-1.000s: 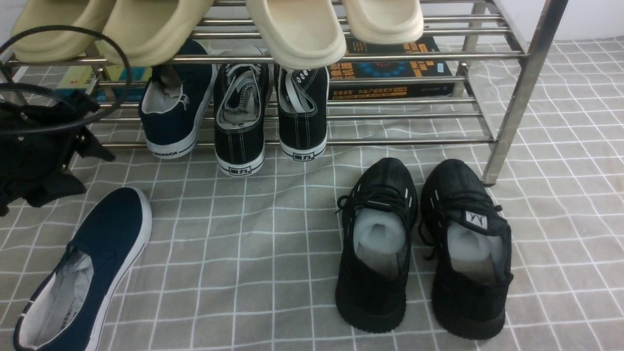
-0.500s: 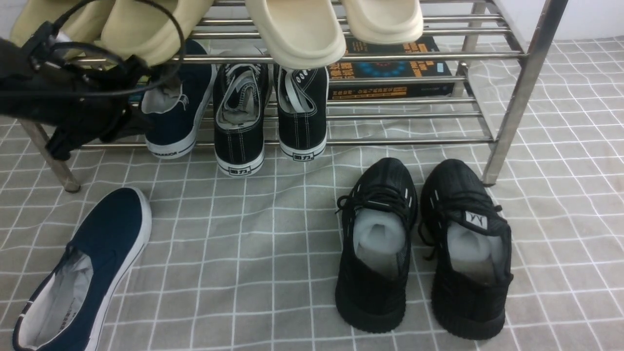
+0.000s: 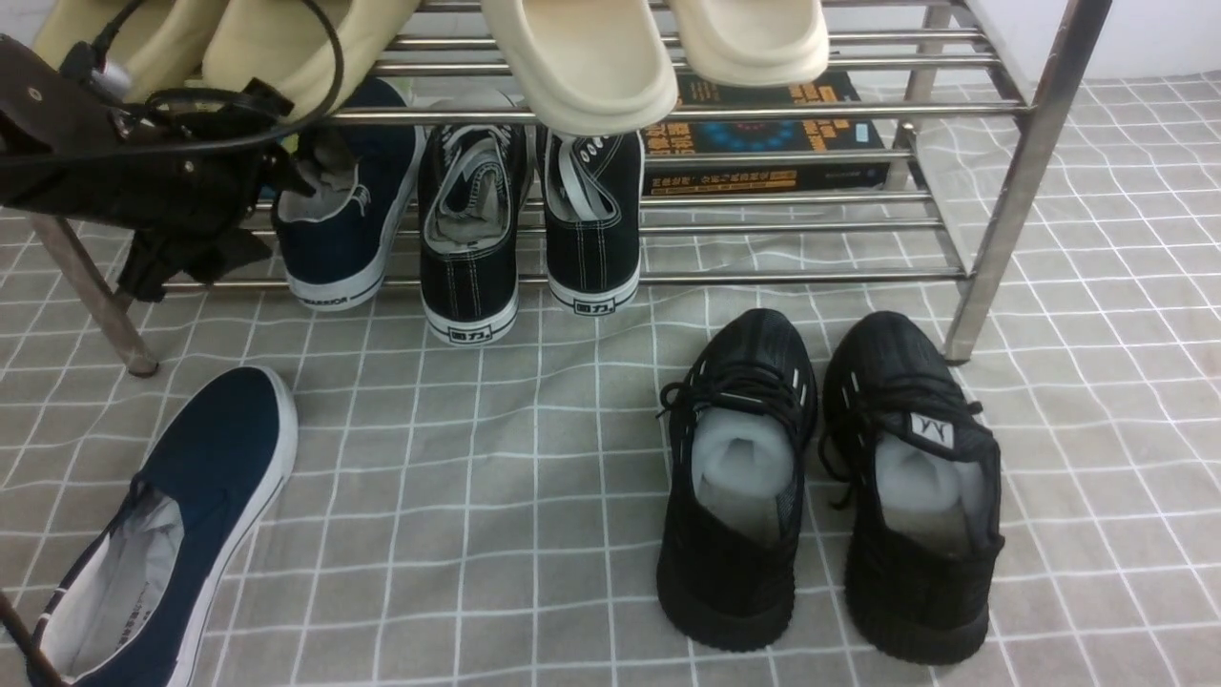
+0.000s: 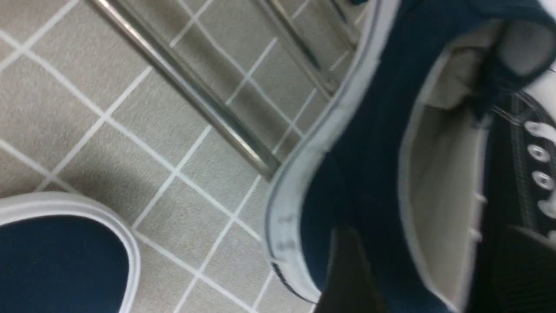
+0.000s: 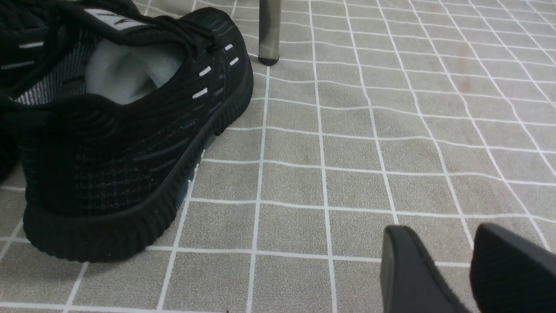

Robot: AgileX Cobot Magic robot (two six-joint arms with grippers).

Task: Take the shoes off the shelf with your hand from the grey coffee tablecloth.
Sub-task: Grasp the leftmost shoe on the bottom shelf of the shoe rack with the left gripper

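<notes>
Left pincer [image 3: 315,162]: at the far-left corner of the worktop [image 3: 1097,286], open wide at the heel end of the navy shoe [image 3: 339,229]; one finger [image 4: 347,269] over the shoe's outer side, the other toward the neighbouring sneaker; contact with the shoe not clear.
Right pincer [image 5: 451,269]: seen only in its own wrist view, low over bare cloth near the right-hand running shoe; fingers a little apart, nothing between them.
Navy shoe: on the lower tier of the rack [image 3: 1011,181], leftmost in the row, heel toward the near edge, white sole overhanging the front rod.
Second navy shoe [image 3: 162,534]: off the rack, lying on the cloth [image 3: 534,458] at the near-left corner, toe pointing to the far edge.
Rack: along the far edge, steel legs standing on the cloth.
Cloth: grey with white grid lines, slightly wrinkled, spread over the worktop.
Black lace-up sneakers [image 3: 472,239]: on the lower tier, just right of the navy shoe.
Black running shoes [image 3: 744,496]: side by side on the cloth, right of centre, toward the near edge.
Cream slippers [image 3: 582,57]: on the upper tier.
Book [image 3: 763,134]: flat behind the lower tier's rods, toward the right edge.
</notes>
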